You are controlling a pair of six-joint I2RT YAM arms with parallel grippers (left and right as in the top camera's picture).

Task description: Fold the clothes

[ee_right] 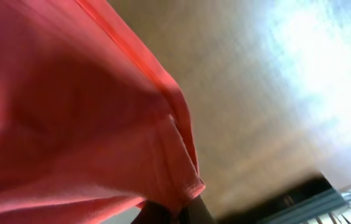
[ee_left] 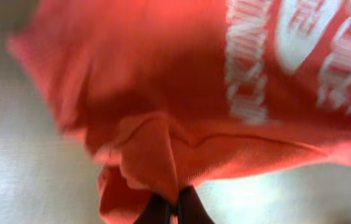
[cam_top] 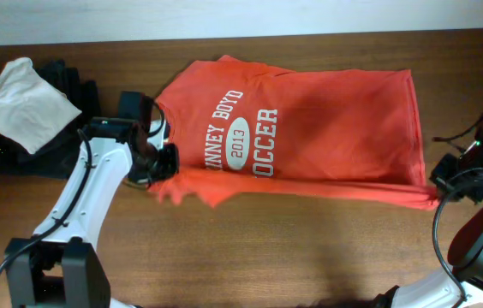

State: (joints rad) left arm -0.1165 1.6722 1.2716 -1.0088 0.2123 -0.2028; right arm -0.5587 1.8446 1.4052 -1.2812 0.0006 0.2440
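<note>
Left pincer and right pincer both clamp tight (jaws pressed together), arms well apart.

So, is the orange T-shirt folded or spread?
Mostly spread: the T-shirt lies flat, lettering up; only its near edge is pinched by the left end effector and right end effector.

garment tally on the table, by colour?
Orange-red cotton T-shirt with white lettering: 1
White crumpled cloth garment: 1
Black cloth pile under the white one: 1 (separate pieces cannot be told apart)
Total: 3
</note>
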